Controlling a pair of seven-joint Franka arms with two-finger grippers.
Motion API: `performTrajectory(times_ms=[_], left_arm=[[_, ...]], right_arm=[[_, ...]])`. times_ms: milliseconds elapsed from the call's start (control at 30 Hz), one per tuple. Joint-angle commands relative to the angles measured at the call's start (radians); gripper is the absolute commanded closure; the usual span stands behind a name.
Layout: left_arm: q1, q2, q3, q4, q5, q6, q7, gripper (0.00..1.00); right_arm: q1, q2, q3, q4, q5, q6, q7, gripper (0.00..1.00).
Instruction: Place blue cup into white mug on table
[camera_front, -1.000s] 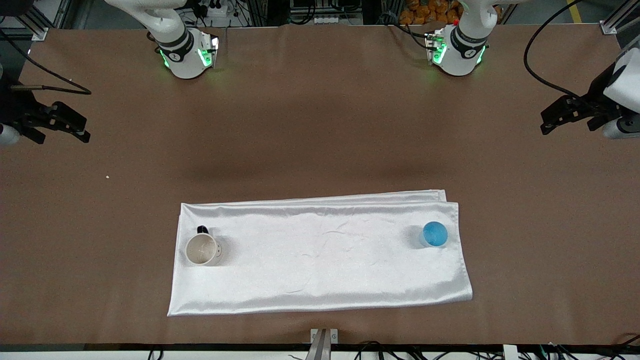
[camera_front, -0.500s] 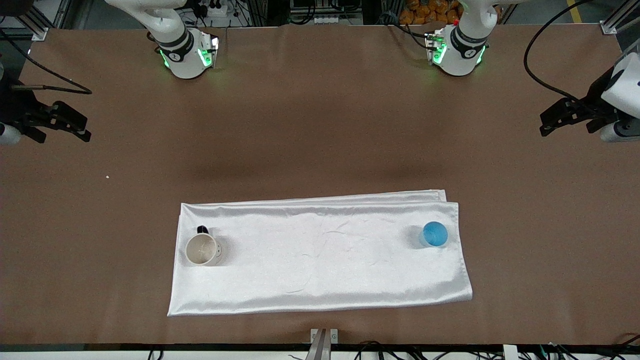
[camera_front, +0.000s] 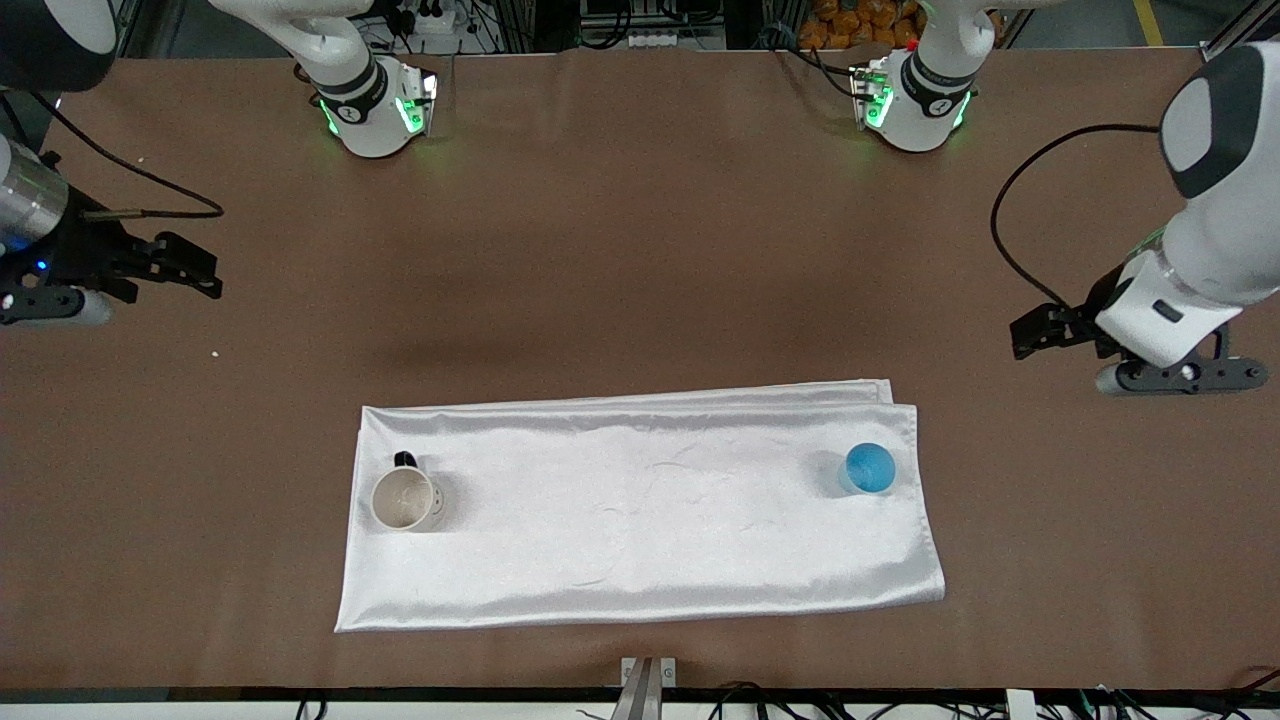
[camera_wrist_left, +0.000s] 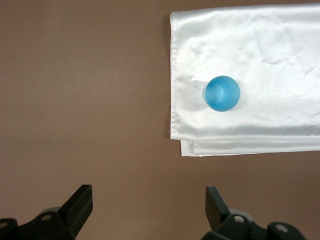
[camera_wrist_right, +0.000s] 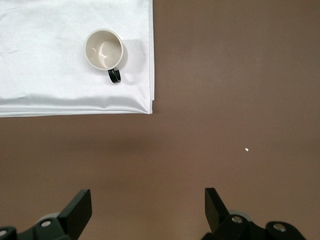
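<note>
The blue cup (camera_front: 869, 468) stands upright on the white cloth, at the left arm's end of it; it also shows in the left wrist view (camera_wrist_left: 221, 93). The white mug (camera_front: 404, 500) stands upright and empty on the cloth's other end, its dark handle pointing toward the robots' bases; the right wrist view shows it too (camera_wrist_right: 103, 49). My left gripper (camera_front: 1030, 335) (camera_wrist_left: 148, 197) is open and empty over the bare brown table (camera_front: 640, 250), beside the cloth's cup end. My right gripper (camera_front: 195, 272) (camera_wrist_right: 147, 200) is open and empty over bare table toward the right arm's end.
The white cloth (camera_front: 640, 510) lies folded on the table, nearer to the front camera than the middle. A small white crumb (camera_front: 215, 352) lies on the table near the right gripper. A metal bracket (camera_front: 648, 675) sits at the table's front edge.
Both arms have swung in from the table's ends. The left gripper has come much closer to the cloth's cup end; the right gripper has shifted a little toward the middle. Cup and mug have not moved.
</note>
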Motion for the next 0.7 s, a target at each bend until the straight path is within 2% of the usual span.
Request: performTrajectory(times_ms=[0,167,333,667], left_arm=[[-0.025,0.072,0.002,0.016,-0.013,0.052,0.005,0.0],[-0.025,0.137,0.002,0.016,-0.018,0.1,0.005,0.0],[-0.033,0.197,0.002,0.016,-0.048,0.159,-0.012,0.0],[-0.074,0.298,0.003,0.016,-0.042,0.296,-0.05,0.0]], right_arm=[[0.021,0.114,0.0,0.015,0.017,0.084,0.006,0.0],[0.08,0.228,-0.001,0.017,0.018,0.248,0.011,0.0],[0.092,0.323,-0.001,0.015,0.02,0.38,0.011,0.0],[0.107,0.431,-0.001,0.019,0.006,0.515,-0.009,0.0]])
